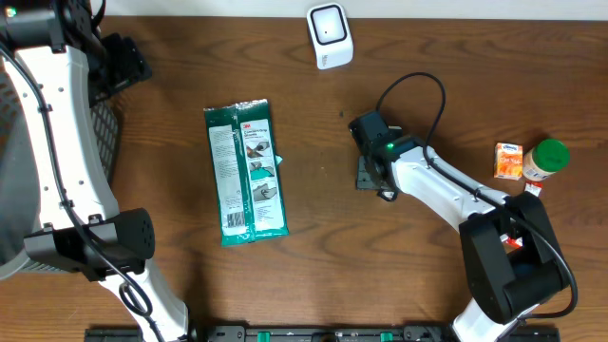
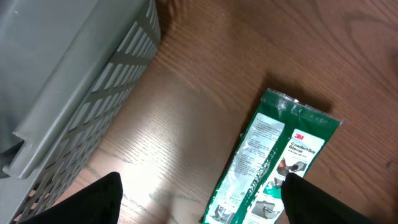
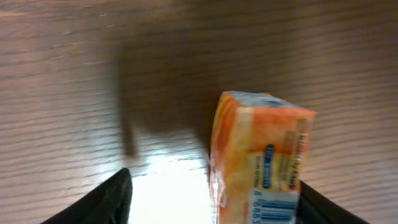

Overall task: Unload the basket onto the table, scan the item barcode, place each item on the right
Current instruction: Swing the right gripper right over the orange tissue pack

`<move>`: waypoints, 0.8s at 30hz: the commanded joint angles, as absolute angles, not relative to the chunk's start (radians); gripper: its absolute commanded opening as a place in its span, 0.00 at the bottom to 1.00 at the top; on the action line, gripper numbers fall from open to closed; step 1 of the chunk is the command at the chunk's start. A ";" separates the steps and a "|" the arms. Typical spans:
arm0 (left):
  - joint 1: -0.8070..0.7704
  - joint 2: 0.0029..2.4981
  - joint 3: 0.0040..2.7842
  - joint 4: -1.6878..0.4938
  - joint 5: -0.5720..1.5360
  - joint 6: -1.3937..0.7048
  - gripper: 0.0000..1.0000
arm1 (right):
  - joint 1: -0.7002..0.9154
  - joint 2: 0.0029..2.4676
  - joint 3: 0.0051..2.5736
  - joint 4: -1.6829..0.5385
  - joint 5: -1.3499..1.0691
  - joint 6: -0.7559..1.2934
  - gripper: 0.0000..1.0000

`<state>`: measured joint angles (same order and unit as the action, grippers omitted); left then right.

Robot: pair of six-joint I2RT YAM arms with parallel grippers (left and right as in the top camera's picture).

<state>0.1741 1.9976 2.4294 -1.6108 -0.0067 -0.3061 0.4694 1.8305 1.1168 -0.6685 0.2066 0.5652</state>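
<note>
Right gripper (image 3: 214, 182): the dark fingers (image 3: 102, 202) stand spread, gripping nothing. The orange pack (image 3: 258, 155) stands upright on the table (image 1: 313, 237) between them, well clear of one finger and close beside the other; cannot tell if it touches. The pack is a small, soft-cornered block in glossy orange and yellow wrap with a pale blue top edge. Its facing side carries a blue label strip and a white barcode panel at the bottom; the digits are too blurred to read. From overhead this gripper sits right of table centre and hides the pack beneath it. The scanner (image 1: 330, 35), a white rounded box with a dark window, stands at the far edge, well apart. Left gripper (image 2: 202, 180): fingers (image 2: 87, 202) wide apart and empty, over bare wood. A green glove pack (image 2: 264, 158) lies flat, a crinkled plastic sleeve printed "3M" and "ComfortGrip Glove", with a white panel of fine print. A grey slatted plastic basket (image 2: 74, 81) is at the left. At the right edge, a small orange carton (image 1: 509, 161) with an unreadable blue oval logo lies touching a green-capped jar (image 1: 546, 160). The tabletop is dark wood grain with a sheen.
</note>
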 commanded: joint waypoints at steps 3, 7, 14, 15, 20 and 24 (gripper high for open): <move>0.178 2.005 2.434 -1.667 -0.020 -0.292 0.83 | 0.473 1.832 1.108 -0.669 0.159 0.566 0.67; 0.178 2.005 2.434 -1.667 -0.020 -0.292 0.82 | 0.473 1.813 1.110 -0.673 0.142 0.524 0.68; 0.178 2.005 2.434 -1.667 -0.020 -0.292 0.82 | 0.473 1.721 1.111 -0.672 0.121 0.488 0.71; 0.178 2.005 2.434 -1.667 -0.020 -0.292 0.82 | 0.473 1.706 1.111 -0.671 0.116 0.489 0.71; 0.178 2.005 2.434 -1.667 -0.020 -0.292 0.82 | 0.473 1.657 1.111 -0.641 0.009 0.489 0.71; 0.178 2.005 2.434 -1.667 -0.020 -0.292 0.82 | 0.473 1.664 1.111 -0.631 -0.025 0.493 0.71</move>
<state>0.1741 1.9976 2.4294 -1.6108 -0.0067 -0.3061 0.4694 1.6650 1.1149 -0.6327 0.0299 0.5037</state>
